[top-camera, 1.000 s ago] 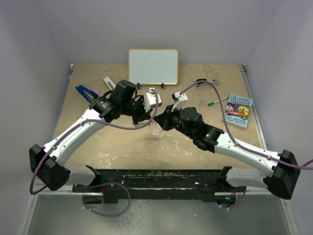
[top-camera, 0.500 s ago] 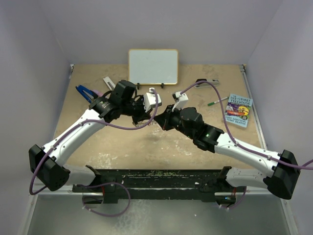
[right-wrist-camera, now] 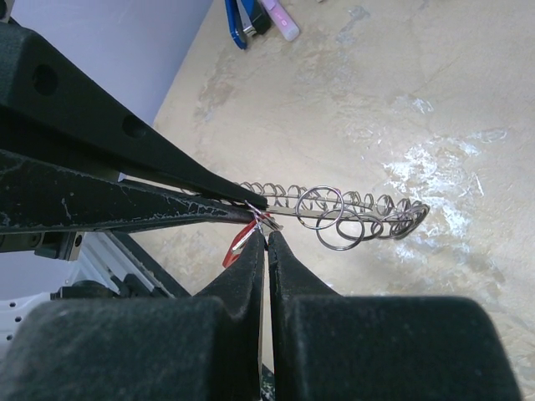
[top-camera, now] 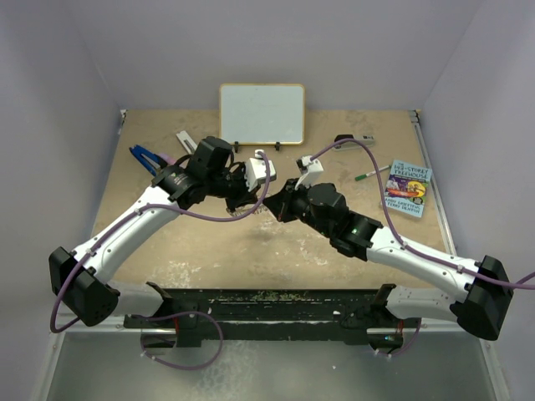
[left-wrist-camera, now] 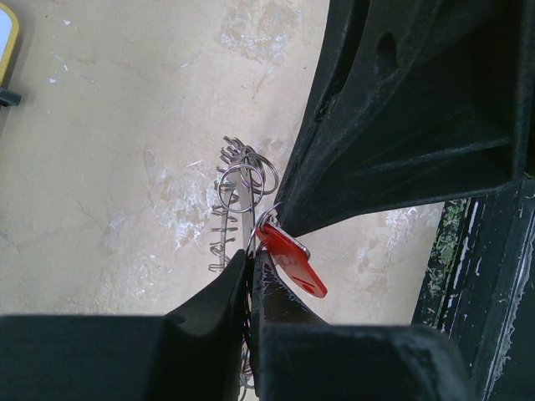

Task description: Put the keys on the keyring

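Pinching the rim of the keyring [left-wrist-camera: 249,215], the left gripper [left-wrist-camera: 251,266] has its jaws drawn in to a sliver on the metal. The ring shows edge-on in the left wrist view. Its long axis runs straight out from the left fingertips, in line with them, with its fringe of wire loops sticking out sideways. A few small rings [left-wrist-camera: 244,180] hang on it further along.

The right gripper [right-wrist-camera: 266,241] is also closed tight. Its tips sit at the top end of the key [left-wrist-camera: 291,261] and seem to nip the key's little wire loop. The contact is tiny, so that hold is a judgement. The red head hangs just beside those tips.

From above, the grippers meet tip to tip over the middle of the table [left-wrist-camera: 100,167], the left arm reaching in from the left and the right arm from the right. The arms partly hide the ring, and the key is hard to make out in that view.

Relation that matters: the key lies on the right gripper's side of the clamped rim, touching it or very nearly. Cannot tell whether its loop has caught on the ring.

Judgement: the right arm has the key and must do the threading, while the left acts as a vice. A slip at either pinch would drop the part.
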Available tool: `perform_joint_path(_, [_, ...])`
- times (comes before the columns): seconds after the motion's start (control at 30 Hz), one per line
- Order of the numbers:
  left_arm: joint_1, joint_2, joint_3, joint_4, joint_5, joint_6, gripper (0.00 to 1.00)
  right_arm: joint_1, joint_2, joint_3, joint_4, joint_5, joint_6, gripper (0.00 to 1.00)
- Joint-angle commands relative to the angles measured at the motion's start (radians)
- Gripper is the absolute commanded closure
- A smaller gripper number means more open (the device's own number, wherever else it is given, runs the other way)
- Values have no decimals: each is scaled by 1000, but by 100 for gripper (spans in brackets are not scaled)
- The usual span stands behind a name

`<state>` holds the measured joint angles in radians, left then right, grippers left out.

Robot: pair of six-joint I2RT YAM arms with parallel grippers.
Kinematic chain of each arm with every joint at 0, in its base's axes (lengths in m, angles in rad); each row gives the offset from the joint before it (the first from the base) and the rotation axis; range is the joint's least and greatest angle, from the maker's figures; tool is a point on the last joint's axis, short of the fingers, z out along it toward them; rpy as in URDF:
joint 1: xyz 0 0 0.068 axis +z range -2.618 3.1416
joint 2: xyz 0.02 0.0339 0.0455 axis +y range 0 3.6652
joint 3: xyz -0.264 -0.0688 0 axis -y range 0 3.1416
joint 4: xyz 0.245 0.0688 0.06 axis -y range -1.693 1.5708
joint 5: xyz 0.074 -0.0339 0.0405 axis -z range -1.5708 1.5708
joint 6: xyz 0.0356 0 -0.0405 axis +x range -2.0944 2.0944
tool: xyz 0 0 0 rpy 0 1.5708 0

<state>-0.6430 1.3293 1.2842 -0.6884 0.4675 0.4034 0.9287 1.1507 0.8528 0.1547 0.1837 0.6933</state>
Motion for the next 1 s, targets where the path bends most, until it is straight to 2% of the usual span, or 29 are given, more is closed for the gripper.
perform_joint_path(0.0, [-3, -49, 35, 55, 31, -11, 97, -4, -15, -14, -17, 59, 29, 100])
perform_joint_path(0.5, [-4, -57, 38, 63, 41, -18, 97, -4, -27, -34, -21, 75, 65, 100])
perform_joint_path(0.97, [-3, -60, 33, 73, 70, -18, 97, -4, -6, -45, 37, -16, 39, 100])
